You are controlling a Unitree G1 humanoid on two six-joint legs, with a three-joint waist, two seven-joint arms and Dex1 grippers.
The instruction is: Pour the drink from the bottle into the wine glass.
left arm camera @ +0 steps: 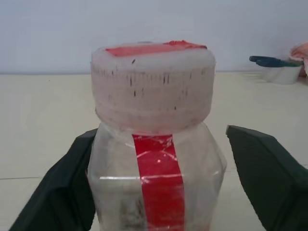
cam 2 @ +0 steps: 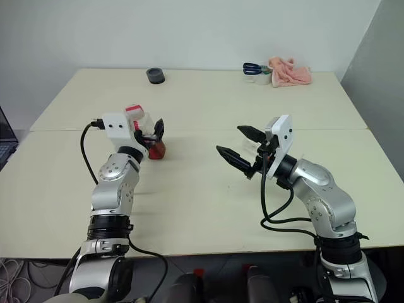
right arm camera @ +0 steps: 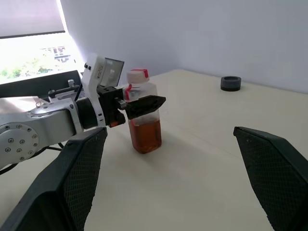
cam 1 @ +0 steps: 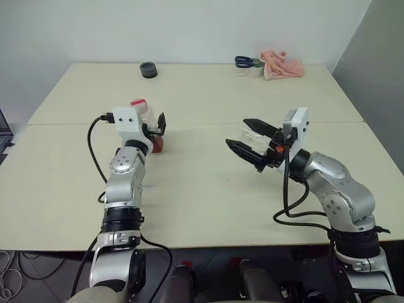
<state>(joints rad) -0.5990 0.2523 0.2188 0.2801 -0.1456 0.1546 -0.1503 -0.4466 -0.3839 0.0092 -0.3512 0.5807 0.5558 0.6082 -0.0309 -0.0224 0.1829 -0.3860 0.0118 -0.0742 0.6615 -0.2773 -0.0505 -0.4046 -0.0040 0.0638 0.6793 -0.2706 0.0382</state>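
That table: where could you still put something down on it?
Plenty of room. The near half of the table is bare between the two arms, and so is the stretch between the black ring and the pink cloth. It is crowded only around the bottle, where the left gripper sits.

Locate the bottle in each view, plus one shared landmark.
Left eye: bottle left of centre, between the left gripper's fingers.
Right eye: bottle left of centre.
Left wrist: bottle centre, close up.
Right wrist: bottle left of centre.
Shared landmark: black ring at the table's far edge.
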